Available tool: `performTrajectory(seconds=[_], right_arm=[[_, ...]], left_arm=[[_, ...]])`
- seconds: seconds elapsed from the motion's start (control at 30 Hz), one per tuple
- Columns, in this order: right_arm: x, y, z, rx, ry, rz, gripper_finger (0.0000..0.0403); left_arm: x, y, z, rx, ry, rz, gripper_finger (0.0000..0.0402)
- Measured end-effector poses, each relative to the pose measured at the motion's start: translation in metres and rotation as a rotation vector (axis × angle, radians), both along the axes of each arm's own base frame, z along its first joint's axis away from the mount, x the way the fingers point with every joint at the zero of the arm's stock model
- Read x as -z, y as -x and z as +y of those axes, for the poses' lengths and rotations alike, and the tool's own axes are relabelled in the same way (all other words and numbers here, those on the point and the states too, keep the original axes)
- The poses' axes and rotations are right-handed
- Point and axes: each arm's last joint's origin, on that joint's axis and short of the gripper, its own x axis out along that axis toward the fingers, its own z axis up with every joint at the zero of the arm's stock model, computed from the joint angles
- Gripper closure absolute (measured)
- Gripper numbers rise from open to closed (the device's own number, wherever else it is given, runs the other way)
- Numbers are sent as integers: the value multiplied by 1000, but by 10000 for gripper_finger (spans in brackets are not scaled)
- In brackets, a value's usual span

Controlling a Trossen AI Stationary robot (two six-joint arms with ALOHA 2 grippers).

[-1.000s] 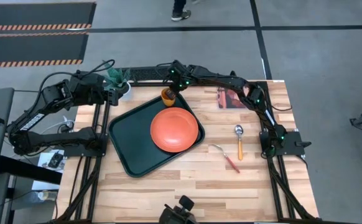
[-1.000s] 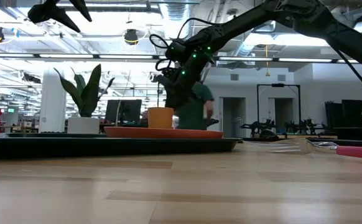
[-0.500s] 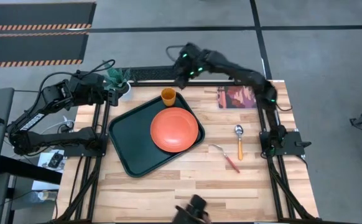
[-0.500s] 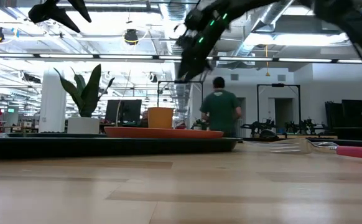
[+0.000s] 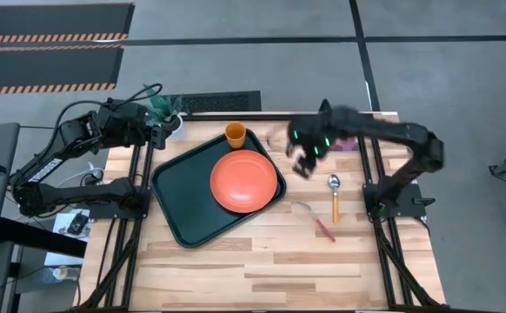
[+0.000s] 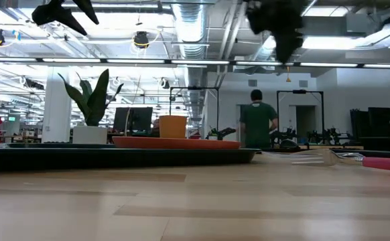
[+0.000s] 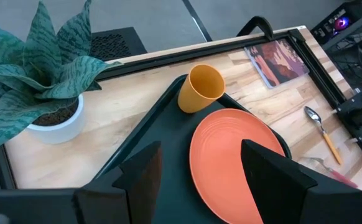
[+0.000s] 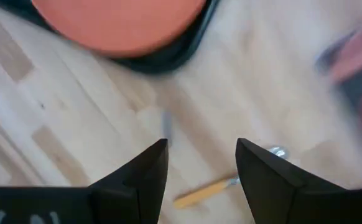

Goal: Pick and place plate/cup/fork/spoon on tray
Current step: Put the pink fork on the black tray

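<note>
Cup on tray corner; plate beside it

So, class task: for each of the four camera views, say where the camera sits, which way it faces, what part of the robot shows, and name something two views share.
High view: above the table, looking straight down; both arms show, the right tool hanging between plate and spoon.
Low view: table-top height, looking level across; the right arm shows dark overhead.
Left wrist view: on the left arm near the plant, facing the tray; its own open fingers show.
Right wrist view: on the right arm, looking down; open fingers show.
Shared: the plate and spoon appear in both wrist views.
</note>
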Motion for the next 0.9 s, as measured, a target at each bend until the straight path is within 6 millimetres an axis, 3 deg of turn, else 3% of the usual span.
performTrajectory(seconds=[0.2,0.4,0.9], right_arm=[[70,28,57,113,-63,-25,192],[124,40,76,165,-31,61,192],[166,17,84,94,3,94,192]], left_arm=[[0,0,0,-13,-9,4,196],[0,-1,1,-14,-8,7,196],[4,-10,6,-12,14,40,196]])
